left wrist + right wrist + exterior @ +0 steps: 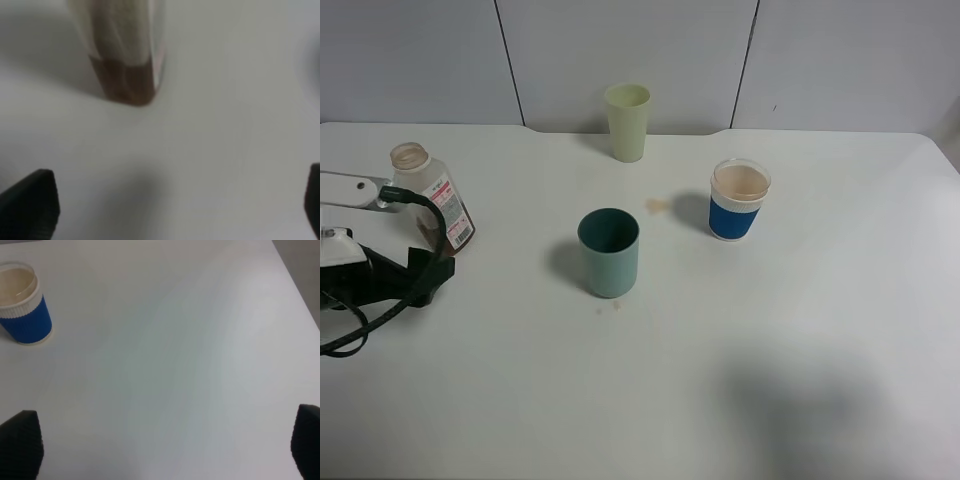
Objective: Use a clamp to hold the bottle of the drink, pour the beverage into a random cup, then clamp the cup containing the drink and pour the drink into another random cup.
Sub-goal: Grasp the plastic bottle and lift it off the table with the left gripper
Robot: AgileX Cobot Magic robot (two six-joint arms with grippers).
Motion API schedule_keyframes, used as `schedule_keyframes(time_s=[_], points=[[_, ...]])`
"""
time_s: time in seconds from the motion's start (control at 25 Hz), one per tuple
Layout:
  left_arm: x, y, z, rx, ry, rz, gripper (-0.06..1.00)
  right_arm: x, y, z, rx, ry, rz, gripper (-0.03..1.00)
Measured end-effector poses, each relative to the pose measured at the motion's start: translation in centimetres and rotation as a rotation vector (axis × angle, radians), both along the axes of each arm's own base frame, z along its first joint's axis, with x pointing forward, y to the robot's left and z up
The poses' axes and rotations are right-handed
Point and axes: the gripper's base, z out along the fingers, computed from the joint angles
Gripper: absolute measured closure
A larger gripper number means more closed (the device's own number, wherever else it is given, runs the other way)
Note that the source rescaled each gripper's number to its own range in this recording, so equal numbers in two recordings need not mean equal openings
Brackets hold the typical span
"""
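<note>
I see the bottle of the drink (430, 195) at the left edge of the high view. Its white label carries red print too small for me to read. The teal tumbler (609, 252) stands at centre, with the blue-banded cup (739, 200) to its upper right. The left gripper (172, 205) and the right gripper (164, 442) are both spread wide, holding nothing. The white table (800, 350) shows a tan stain (658, 205), and a grey panelled wall (620, 50) runs behind.

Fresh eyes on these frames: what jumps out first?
The teal-green tumbler stands mid-table, with the blue-banded clear cup to its right and a pale yellow-green cup behind. At far left, the uncapped bottle holds a little brown liquid. A small tan stain lies between the cups.
</note>
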Motion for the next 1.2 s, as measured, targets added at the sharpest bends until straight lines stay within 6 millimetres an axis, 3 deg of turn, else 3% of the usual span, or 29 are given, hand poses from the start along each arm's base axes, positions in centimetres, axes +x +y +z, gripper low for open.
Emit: schedule_keyframes(time_s=[0.32, 0.68, 1.2], points=[[2.8, -0.9, -3.1, 0.011, -0.173, -0.063, -0.06, 0.0, 0.0, 0.0, 0.000, 0.000, 0.000, -0.02], [3.7, -1.0, -5.6, -0.030, -0.213, -0.048, -0.06, 0.0, 0.0, 0.0, 0.000, 0.000, 0.000, -0.02], [7.1, 1.4, -5.7, -0.046, -0.270, -0.056, -0.06, 0.0, 0.0, 0.0, 0.000, 0.000, 0.000, -0.02]])
